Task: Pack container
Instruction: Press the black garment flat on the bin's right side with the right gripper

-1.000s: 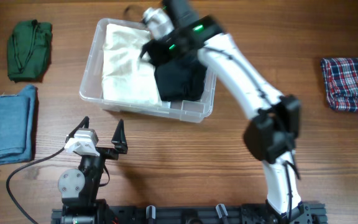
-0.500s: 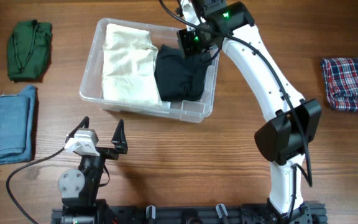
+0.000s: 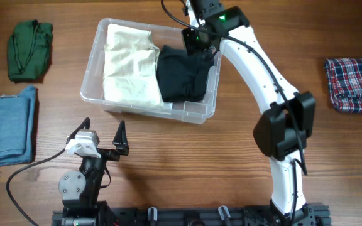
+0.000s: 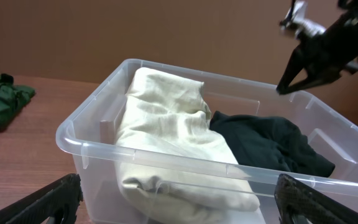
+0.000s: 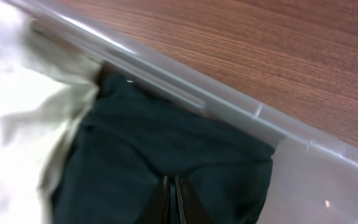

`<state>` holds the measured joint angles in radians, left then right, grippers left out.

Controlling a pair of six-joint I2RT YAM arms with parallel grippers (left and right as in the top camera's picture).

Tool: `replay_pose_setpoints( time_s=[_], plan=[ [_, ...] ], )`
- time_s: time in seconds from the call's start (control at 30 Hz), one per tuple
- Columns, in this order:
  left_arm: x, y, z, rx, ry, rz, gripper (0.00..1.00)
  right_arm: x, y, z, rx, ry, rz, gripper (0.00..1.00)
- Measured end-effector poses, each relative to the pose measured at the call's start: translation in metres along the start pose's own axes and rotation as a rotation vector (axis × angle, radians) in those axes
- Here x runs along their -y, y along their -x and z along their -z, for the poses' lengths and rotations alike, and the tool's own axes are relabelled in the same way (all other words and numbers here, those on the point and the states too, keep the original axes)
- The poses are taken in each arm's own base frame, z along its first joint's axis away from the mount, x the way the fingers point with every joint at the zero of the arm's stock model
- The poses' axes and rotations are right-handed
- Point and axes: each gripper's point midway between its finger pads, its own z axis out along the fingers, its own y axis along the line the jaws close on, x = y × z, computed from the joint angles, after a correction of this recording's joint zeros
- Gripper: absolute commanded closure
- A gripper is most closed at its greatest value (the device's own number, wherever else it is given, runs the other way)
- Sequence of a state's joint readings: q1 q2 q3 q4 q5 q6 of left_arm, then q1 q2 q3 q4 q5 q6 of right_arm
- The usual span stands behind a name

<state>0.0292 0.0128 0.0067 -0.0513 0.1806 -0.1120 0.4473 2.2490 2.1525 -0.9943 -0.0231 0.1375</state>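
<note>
The clear container (image 3: 92,63) sits on the wooden table and holds a folded cream cloth (image 3: 129,66) on the left and a black garment (image 3: 181,75) on the right. My right gripper (image 3: 192,43) hovers over the far right rim, shut, with nothing hanging from it in the left wrist view (image 4: 286,87). In its own view the shut fingertips (image 5: 171,180) point down at the black garment (image 5: 166,124) just inside the rim (image 5: 229,106). My left gripper (image 3: 103,129) stands wide open in front of the container's near wall (image 4: 92,146), empty.
A green cloth (image 3: 30,50) lies at the far left and folded blue denim (image 3: 5,125) below it. At the right edge lies a plaid cloth (image 3: 354,85). The right arm arches over the table's right half.
The right arm has swung from over the container's middle back to its far right rim, and its jaws have closed. The black garment stays in the container. The left arm has not moved.
</note>
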Motion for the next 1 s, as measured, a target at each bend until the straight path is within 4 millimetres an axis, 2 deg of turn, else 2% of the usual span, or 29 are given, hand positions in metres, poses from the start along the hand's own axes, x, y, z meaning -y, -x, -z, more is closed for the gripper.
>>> replay_pose_setpoints(
  time_s=[0.17, 0.47, 0.73, 1.0],
  plan=[
    [0.000, 0.000, 0.000, 0.000, 0.000, 0.000, 0.00, 0.014, -0.007, -0.025, -0.030, -0.032, 0.013, 0.96],
    [0.000, 0.000, 0.000, 0.000, 0.000, 0.000, 0.00, 0.045, 0.009, -0.030, 0.026, -0.074, 0.039, 0.96],
    [0.000, 0.000, 0.000, 0.000, 0.000, 0.000, 0.00, 0.053, 0.015, -0.058, 0.049, -0.120, 0.109, 0.96],
    [0.000, 0.000, 0.000, 0.000, 0.000, 0.000, 0.00, 0.056, 0.021, -0.064, 0.078, -0.145, 0.124, 0.96]
  ],
)
